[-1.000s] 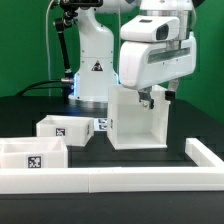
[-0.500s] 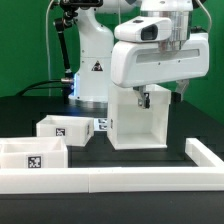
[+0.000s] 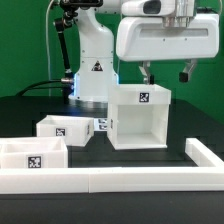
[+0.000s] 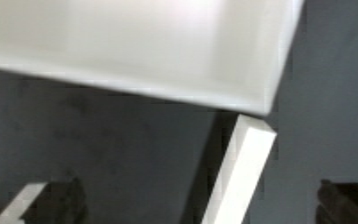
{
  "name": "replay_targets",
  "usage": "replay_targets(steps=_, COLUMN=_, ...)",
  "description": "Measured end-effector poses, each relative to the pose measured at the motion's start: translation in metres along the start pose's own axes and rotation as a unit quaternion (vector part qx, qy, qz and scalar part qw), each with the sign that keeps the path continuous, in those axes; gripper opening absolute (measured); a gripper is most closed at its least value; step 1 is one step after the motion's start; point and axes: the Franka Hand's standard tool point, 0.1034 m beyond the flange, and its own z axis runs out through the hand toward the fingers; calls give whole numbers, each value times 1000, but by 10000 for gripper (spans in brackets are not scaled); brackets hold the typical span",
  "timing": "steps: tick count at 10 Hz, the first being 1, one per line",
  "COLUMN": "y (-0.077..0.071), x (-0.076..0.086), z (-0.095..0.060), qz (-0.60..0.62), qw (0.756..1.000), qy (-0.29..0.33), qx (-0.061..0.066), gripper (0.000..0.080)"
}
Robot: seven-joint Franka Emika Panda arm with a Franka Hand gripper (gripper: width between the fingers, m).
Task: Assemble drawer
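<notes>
Green curtain hangs behind a black table [image 3: 20, 120], with the arm's white robot base [image 3: 95, 60] at the back. A white open-fronted cabinet box [image 3: 140, 120], tagged on its top, stands upright near the middle, its open face toward the camera and nothing visible inside. Above it hangs the gripper [image 3: 166, 73], its fingers [image 3: 147, 72] spread wide, grasping nothing and clear of the box's top. The wrist view agrees: the cabinet box [image 4: 140, 40] shows a pale panel and a thin edge, with a white rail on the dark table between the two fingertips.

Toward the exterior view's left lie a small white drawer tray [image 3: 62, 127] and, nearer the camera, a second white tray [image 3: 30, 155], both apart from the box. A long white rail [image 3: 120, 180] crosses the front.

The box looks settled, so fetching a tray is probably the step in hand. Done well, that means pinching one tray wall squarely, lifting it level, lining it up with the open face, and sliding it in slowly so the box is not shoved backward.
</notes>
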Motion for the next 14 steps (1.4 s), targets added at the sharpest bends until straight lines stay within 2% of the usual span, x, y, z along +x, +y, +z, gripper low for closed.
replay_targets(steps=3, y=-9, x=-34, z=9, qz=20, qw=1000, qy=-4, qx=-5, gripper=650)
replay_targets(steps=4, y=-12, x=-40, z=15, qz=29, qw=1000, qy=-3, qx=-5, gripper=650)
replay_targets(steps=8, y=-20, x=-44, z=44, qz=48, qw=999, qy=-9, qx=2, gripper=650)
replay_targets(steps=11, y=-20, x=-45, z=45, qz=47, qw=999, qy=-11, qx=2, gripper=650)
replay_targets(steps=12, y=-20, x=-45, z=45, qz=47, qw=999, qy=-11, qx=2, gripper=530)
replay_targets(steps=14, y=-20, x=-45, z=45, qz=47, qw=999, qy=-11, qx=2, gripper=241)
